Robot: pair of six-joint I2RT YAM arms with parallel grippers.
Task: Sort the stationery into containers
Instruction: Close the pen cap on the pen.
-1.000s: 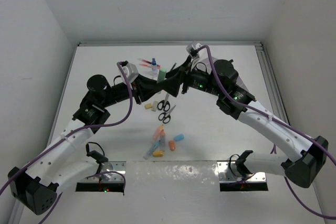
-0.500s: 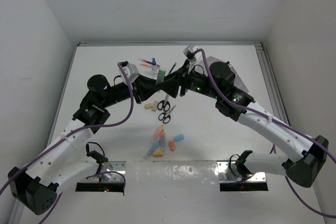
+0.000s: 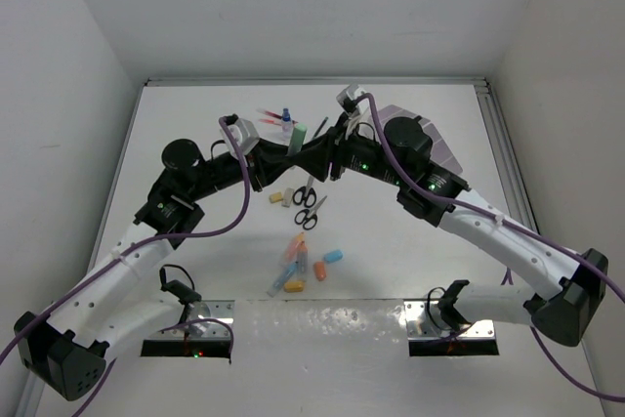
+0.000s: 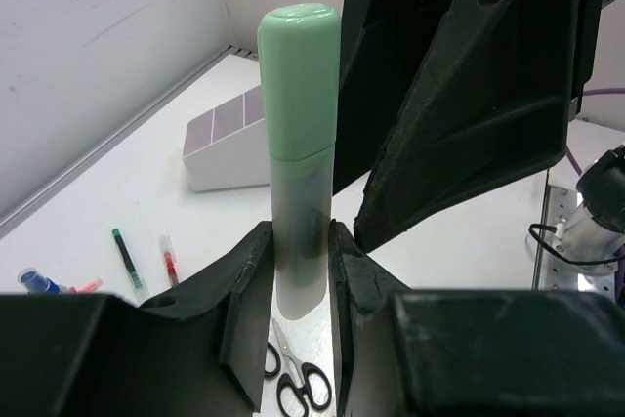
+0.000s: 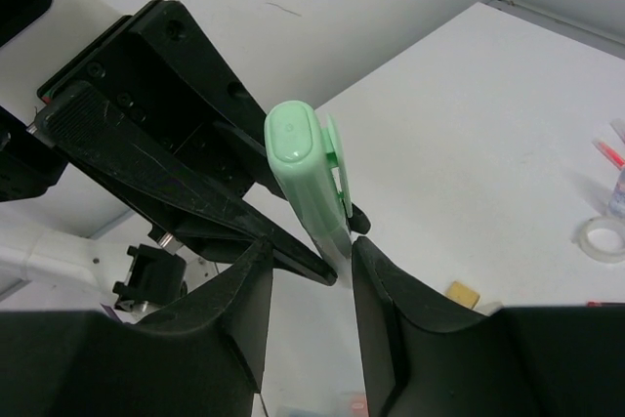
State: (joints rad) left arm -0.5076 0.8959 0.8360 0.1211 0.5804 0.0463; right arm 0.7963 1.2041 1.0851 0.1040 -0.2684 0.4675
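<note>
A highlighter [image 4: 298, 95] with a mint-green cap and a grey body stands upright in my left gripper [image 4: 301, 241], which is shut on its lower end. It hangs above the table's middle [image 3: 299, 134]. My right gripper [image 5: 311, 251] faces the left one, its jaws on either side of the highlighter [image 5: 303, 158] below the cap. One finger is at the body, and a gap shows at the other. The white organiser [image 4: 229, 144] with lilac compartments stands at the back right, partly hidden behind the right arm [image 3: 444, 148].
On the table below lie two black-handled scissors [image 3: 305, 187], beige erasers [image 3: 280, 196] and several pastel capsule pieces [image 3: 303, 261]. Red pens [image 3: 269, 116] and a blue-capped bottle [image 3: 286, 116] lie at the back. A tape ring [image 5: 599, 238] is near them.
My right gripper's jaws have narrowed around the highlighter. The left gripper has held still with the highlighter.
</note>
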